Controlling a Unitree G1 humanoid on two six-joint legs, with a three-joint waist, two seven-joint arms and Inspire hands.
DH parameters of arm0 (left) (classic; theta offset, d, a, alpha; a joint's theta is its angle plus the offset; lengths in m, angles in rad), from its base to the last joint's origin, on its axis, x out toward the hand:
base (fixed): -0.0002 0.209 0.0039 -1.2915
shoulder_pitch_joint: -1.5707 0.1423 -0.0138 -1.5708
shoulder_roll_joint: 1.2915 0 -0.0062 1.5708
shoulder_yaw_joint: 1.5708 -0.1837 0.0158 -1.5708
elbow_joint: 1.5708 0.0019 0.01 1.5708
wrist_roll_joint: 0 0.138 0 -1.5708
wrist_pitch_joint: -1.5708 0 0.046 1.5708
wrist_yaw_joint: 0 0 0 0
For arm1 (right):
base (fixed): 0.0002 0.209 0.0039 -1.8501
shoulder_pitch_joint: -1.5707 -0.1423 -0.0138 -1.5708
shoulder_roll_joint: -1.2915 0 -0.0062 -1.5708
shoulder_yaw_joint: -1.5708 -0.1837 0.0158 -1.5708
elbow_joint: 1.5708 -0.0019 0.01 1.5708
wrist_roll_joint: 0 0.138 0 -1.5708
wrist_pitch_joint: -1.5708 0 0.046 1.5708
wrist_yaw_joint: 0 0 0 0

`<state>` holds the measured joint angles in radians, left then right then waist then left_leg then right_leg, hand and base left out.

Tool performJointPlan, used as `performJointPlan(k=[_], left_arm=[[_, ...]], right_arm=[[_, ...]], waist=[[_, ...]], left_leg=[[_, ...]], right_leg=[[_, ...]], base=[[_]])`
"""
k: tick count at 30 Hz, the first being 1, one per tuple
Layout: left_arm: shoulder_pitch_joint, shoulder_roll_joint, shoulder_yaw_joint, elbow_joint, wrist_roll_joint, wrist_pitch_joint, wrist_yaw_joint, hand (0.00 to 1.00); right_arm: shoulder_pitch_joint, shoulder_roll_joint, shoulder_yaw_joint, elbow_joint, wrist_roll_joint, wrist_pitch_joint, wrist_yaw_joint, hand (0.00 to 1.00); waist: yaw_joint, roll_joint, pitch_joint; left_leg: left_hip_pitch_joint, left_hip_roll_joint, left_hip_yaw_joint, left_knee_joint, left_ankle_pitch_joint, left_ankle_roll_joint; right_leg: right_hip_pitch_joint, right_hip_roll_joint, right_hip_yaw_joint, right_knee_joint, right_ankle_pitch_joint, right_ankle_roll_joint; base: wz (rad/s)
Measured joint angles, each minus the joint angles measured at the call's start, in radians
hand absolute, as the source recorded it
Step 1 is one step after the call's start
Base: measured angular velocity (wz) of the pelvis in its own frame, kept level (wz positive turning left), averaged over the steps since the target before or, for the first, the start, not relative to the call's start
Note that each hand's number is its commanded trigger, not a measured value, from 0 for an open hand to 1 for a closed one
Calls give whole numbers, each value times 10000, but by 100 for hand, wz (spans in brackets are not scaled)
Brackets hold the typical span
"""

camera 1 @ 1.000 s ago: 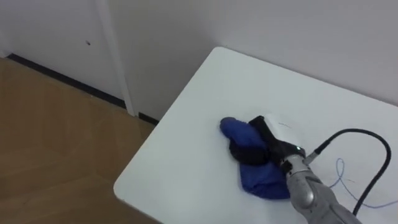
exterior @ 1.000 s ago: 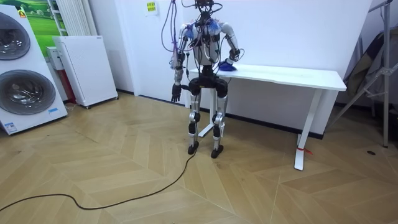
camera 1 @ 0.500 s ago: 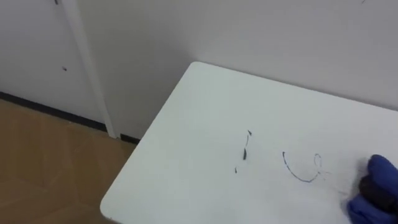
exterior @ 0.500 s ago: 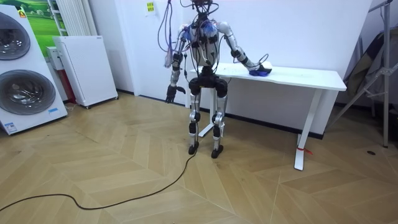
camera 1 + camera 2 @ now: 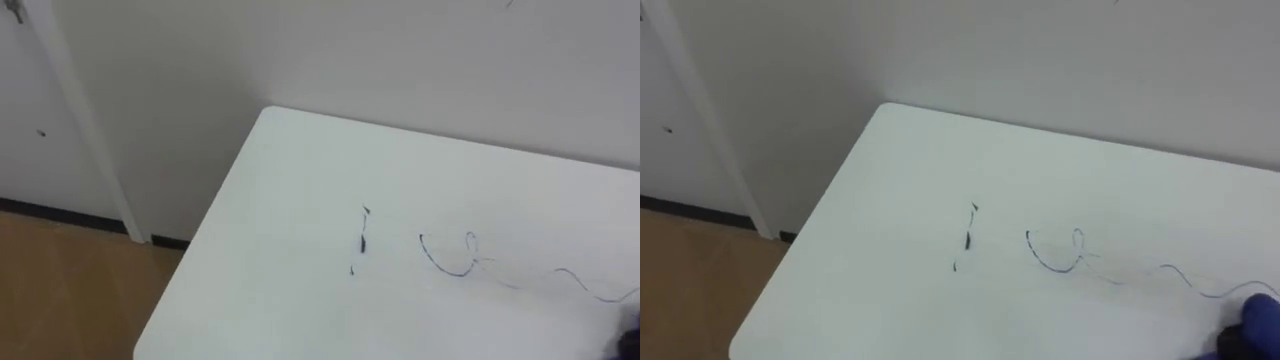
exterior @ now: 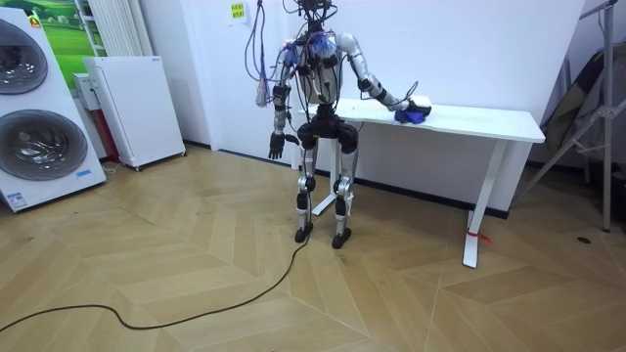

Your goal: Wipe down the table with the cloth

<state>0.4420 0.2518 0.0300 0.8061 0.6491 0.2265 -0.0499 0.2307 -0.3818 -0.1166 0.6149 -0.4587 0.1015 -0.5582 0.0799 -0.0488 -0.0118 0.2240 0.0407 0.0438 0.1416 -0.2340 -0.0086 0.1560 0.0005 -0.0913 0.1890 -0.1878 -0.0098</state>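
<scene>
A white table (image 5: 280, 200) carries pen marks: a short black stroke (image 5: 361, 238) and a blue scribble (image 5: 450, 257) whose thin line runs off to the right. At the lower right corner of the right eye view lies a blue cloth (image 5: 1262, 314). In the room view I stand at the left end of the table (image 6: 489, 119). My right arm reaches along it, and my right hand (image 6: 410, 104) grips the blue cloth (image 6: 416, 116). My left hand (image 6: 278, 147) hangs relaxed at my side.
The table's left edge and near corner drop to a wooden floor (image 5: 60, 290). A white wall and a door frame (image 5: 85, 140) stand behind. In the room view, washing machines (image 6: 34, 137) and a white cabinet (image 6: 132, 108) stand on the left and a tripod (image 6: 587, 127) on the right.
My right hand has swept the blue cloth to the right along the table, uncovering the black stroke and blue scribble. The eye views have shifted right as well.
</scene>
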Motion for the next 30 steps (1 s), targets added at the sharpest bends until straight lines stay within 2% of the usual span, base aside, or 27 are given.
performJointPlan(k=[2, 3, 4, 5, 9, 10, 11, 12, 13, 14, 15, 17, 18, 21, 22, 24, 25, 26, 30], left_arm=[[-127, 26, -92, 1, -30, 118, -105, 0], [-147, 31, -177, 1, -34, 132, -109, 0], [-186, 46, -390, 1, -82, 134, -114, 0], [-206, 43, -578, 1, -96, 140, -116, 0], [46, 60, -776, -223, -138, 162, -142, 0], [213, 94, -776, -371, -270, 240, -206, 0], [361, 111, -774, -498, -307, 300, -225, 0], [390, 119, -774, -541, -314, 300, -228, 0], [461, 160, -775, -552, -401, 260, -243, 0], [391, 240, -751, -492, -524, 175, -296, 0], [355, 276, -715, -468, -507, 106, -305, 0], [348, 408, -621, -536, -447, 0, -305, 0], [371, 448, -621, -537, -443, -5, -305, 0], [573, 602, -261, -553, -446, -17, -324, 0], [583, 662, 22, -532, -396, -10, -324, 0], [603, 816, 230, -389, -144, 124, -324, 0], [652, 827, 408, -369, -112, 236, -321, 0], [642, 803, 460, -380, -115, 277, -320, 0], [433, 600, 461, -394, -107, 294, -320, 0]], right_arm=[[-295, 33, 1219, -1102, -1032, 240, 599, 100], [-516, 41, 1500, -1178, -1225, 241, 734, 100], [-1074, 44, 2027, -1188, -1533, 238, 1008, 100], [-1530, 41, 2413, -1182, -1816, 234, 1290, 100], [-2237, -22, 2719, -1092, -1735, 227, 1903, 100], [-2307, -122, 2704, -890, -1412, 156, 1919, 100], [-2248, -239, 2700, -758, -1102, -45, 1875, 100], [-2205, -324, 2700, -720, -886, -156, 1846, 100], [-2108, -451, 2686, -431, -409, -449, 1778, 100], [-2089, -498, 2612, -126, 70, -731, 1760, 100], [-2085, -498, 2519, 48, 315, -868, 1791, 100], [-2061, -496, 2101, 558, 897, -1159, 2017, 100], [-2056, -498, 2008, 679, 1001, -1212, 2073, 100], [-1783, -498, 1334, 1085, 1068, -1414, 2259, 100], [-1634, -510, 997, 1326, 1137, -1503, 2212, 100], [-1515, -537, 497, 1858, 1196, -1574, 2034, 100], [-1468, -555, 159, 2245, 1294, -1586, 1866, 100], [-1351, -598, -213, 2519, 1328, -1585, 1677, 100], [-993, -721, -749, 2901, 1491, -1590, 1275, 100]], waist=[[155, -6, 36], [196, 0, 78], [339, 0, 175], [502, 14, 207], [730, -52, 231], [679, -69, 224], [607, -80, 215], [587, -80, 214], [542, -75, 213], [502, -87, 204], [505, -84, 186], [440, -87, 96], [424, -80, 92], [328, -64, -18], [330, -84, -112], [281, -95, -116], [96, -106, -117], [-69, -128, -117], [-399, -128, -132]], left_leg=[[-197, 3, -233, 34, -2, -4], [-206, 4, -243, 52, -2, -5], [-217, 6, -254, 88, -2, -4], [-271, 5, -282, 75, -13, -14], [-530, -21, -622, 116, -28, -11], [-620, -39, -772, 202, -27, -12], [-718, -71, -885, 313, -27, -12], [-751, -84, -913, 344, -27, -13], [-806, -119, -1003, 424, -27, -12], [-814, -167, -1079, 471, -27, -12], [-807, -185, -1096, 474, -27, -12], [-790, -267, -1130, 493, -23, -1], [-779, -295, -1144, 522, -16, 10], [-720, -399, -1115, 629, -48, 88], [-710, -395, -1110, 604, -22, 138], [-594, -414, -1071, 616, -22, 152], [-491, -493, -1071, 635, -41, 183], [-461, -531, -1074, 639, -46, 195], [-382, -527, -904, 622, -77, 253]], right_leg=[[-194, 16, -74, 10, 34, -25], [-208, 22, -74, 11, 41, -31], [-244, 22, -80, 12, 42, -33], [-358, 17, -100, 4, 25, -25], [-403, -44, -559, -49, 16, -21], [-376, -88, -878, -62, 4, -20], [-343, -134, -1160, -65, -7, -5], [-342, -154, -1236, -63, -15, 5], [-288, -186, -1342, -106, -17, 9], [-168, -230, -1429, -212, -26, 24], [-134, -272, -1496, -222, -41, 48], [-66, -359, -1610, -216, -95, 123], [-7, -380, -1617, -213, -107, 143], [201, -514, -1752, -195, -196, 256], [231, -554, -1707, -193, -208, 278], [410, -586, -1653, -223, -203, 296], [582, -610, -1601, -236, -225, 333], [666, -662, -1611, -223, -271, 393], [742, -686, -1510, -212, -287, 420]], base=[[-11], [0], [6], [9], [29], [37], [40], [36], [30], [28], [28], [31], [36], [36], [23], [18], [25], [23], [-5]])
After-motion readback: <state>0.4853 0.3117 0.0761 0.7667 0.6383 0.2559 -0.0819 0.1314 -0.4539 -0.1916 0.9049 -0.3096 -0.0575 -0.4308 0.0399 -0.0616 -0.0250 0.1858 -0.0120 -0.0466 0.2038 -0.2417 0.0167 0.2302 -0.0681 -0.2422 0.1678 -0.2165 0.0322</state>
